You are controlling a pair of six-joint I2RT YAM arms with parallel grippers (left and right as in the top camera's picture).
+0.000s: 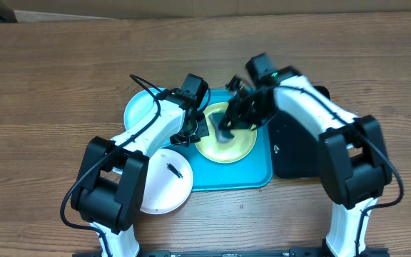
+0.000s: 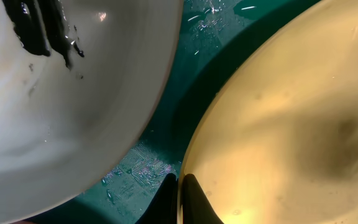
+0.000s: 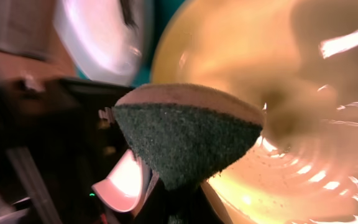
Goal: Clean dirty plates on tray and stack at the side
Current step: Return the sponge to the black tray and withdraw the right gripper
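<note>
The yellow-green plate (image 1: 234,146) lies on the turquoise tray (image 1: 252,175). My left gripper (image 1: 193,132) is shut on that plate's left rim, and the left wrist view shows its dark fingertips (image 2: 191,202) pinching the yellow-green plate (image 2: 278,124). My right gripper (image 1: 228,127) is shut on a green scouring sponge (image 3: 188,137) and holds it above the yellow-green plate (image 3: 253,56). The cyan plate (image 1: 143,108) sits at the tray's back left corner. The white plate (image 1: 164,184), which has a small dark smear, rests on the tray's front left corner.
A glossy black tray (image 1: 298,153) lies right of the turquoise one, under my right arm. In the left wrist view a pale plate (image 2: 73,112) with a black smear lies close beside the yellow-green one, with wet tray floor (image 2: 185,81) between them.
</note>
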